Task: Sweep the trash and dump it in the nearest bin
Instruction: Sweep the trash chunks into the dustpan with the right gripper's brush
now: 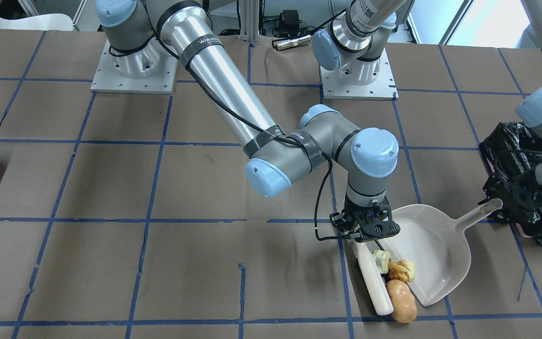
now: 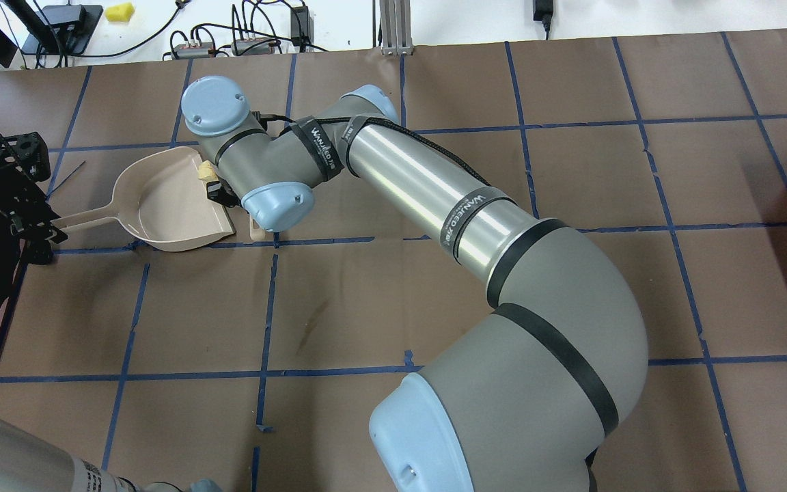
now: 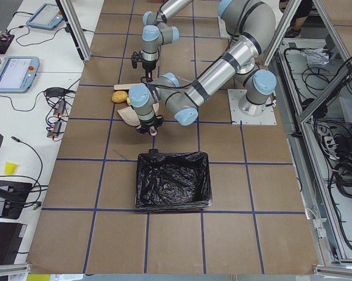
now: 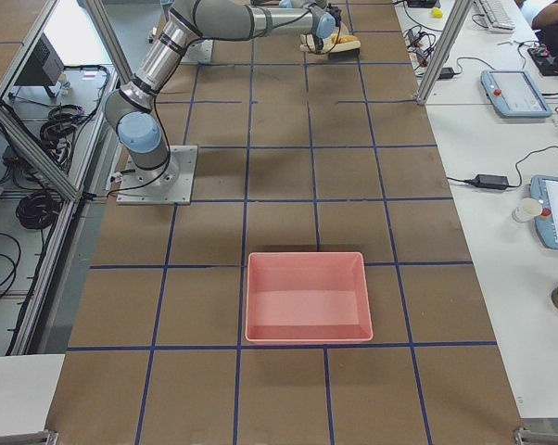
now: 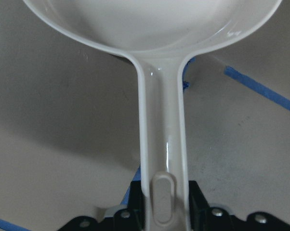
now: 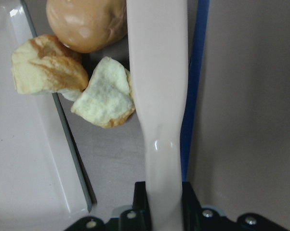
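My right gripper (image 1: 367, 238) is shut on a white sweeper stick (image 1: 372, 282), which lies on the table beside the trash. The pale yellow chunk (image 6: 104, 94) touches the stick. The golden-brown chunk (image 6: 46, 72) rests on the lip of the beige dustpan (image 1: 431, 249). The tan-orange potato piece (image 1: 402, 301) lies just outside the pan's mouth. My left gripper (image 5: 162, 211) is shut on the dustpan's handle (image 5: 162, 134), next to the bin (image 3: 173, 180), which is lined with a black bag.
A pink container without a bag (image 4: 305, 297) stands far off on my right side. Blue tape lines grid the brown table cover (image 1: 111, 188). Cables and small devices lie beyond the table's far edge (image 2: 243, 41).
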Controlling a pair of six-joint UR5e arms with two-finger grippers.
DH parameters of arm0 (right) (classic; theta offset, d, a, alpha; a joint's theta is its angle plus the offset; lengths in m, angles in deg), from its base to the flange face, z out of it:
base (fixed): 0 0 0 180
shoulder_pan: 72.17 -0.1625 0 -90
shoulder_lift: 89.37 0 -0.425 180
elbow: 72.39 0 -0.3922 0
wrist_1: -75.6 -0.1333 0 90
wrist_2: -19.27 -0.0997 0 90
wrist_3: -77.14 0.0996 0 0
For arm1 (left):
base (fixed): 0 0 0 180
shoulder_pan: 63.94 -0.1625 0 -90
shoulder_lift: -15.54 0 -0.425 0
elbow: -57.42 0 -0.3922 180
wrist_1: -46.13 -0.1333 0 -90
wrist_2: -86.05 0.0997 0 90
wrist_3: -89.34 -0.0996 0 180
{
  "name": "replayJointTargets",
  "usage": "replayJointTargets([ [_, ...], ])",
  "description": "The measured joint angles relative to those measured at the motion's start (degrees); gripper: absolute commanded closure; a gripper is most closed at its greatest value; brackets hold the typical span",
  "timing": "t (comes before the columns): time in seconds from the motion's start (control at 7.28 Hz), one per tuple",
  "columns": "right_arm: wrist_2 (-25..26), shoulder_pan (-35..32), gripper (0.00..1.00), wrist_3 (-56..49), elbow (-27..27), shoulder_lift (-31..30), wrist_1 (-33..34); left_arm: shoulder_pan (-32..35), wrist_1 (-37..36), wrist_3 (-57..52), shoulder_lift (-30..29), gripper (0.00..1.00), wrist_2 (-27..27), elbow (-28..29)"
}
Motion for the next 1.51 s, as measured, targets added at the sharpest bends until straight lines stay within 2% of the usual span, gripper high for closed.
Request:
replayJointTargets([
  [0.96, 0.04, -10.13, 0.89, 7.30, 4.24, 0.01, 0.05, 0.00, -0.09, 0.31, -0.15, 0.93, -0.13, 0.04],
  [1.51, 0.07, -7.45, 0.89, 4.76, 3.79, -1.19, -0.91, 0.00, 0.04, 0.66, -0.27, 0.93, -0.56, -0.02],
])
